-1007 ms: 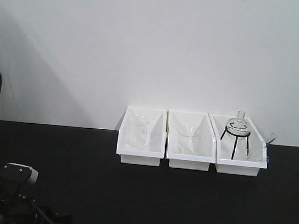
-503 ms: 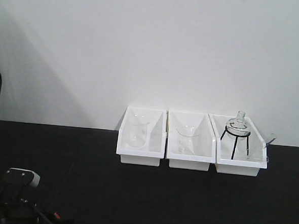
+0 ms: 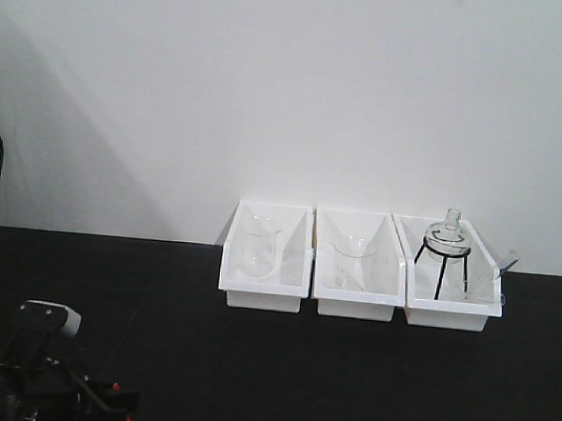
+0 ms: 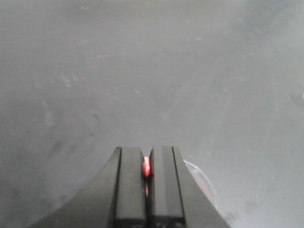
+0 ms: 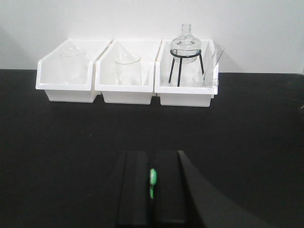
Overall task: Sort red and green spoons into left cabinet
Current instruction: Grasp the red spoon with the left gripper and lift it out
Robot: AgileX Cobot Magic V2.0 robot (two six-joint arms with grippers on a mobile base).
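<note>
Two spoons gripped, neither one shelved yet.
Left pincer (image 4: 148, 159) is clamped on the red spoon (image 4: 147, 167), with only a dull grey surface (image 4: 142, 71) ahead of it, cabinet or not I can't tell. Right pincer (image 5: 152, 159) is clamped on the green spoon (image 5: 152, 176), above the black worktop (image 5: 47, 142), three white bins (image 5: 124, 90) of glassware well ahead. By my reckoning picking is done; both placements remain.

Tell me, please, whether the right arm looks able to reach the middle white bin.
Probably yes: the black table between the right gripper and the middle white bin lies bare. Its jaws are shut on the green spoon, though, so it could grasp nothing there.
</note>
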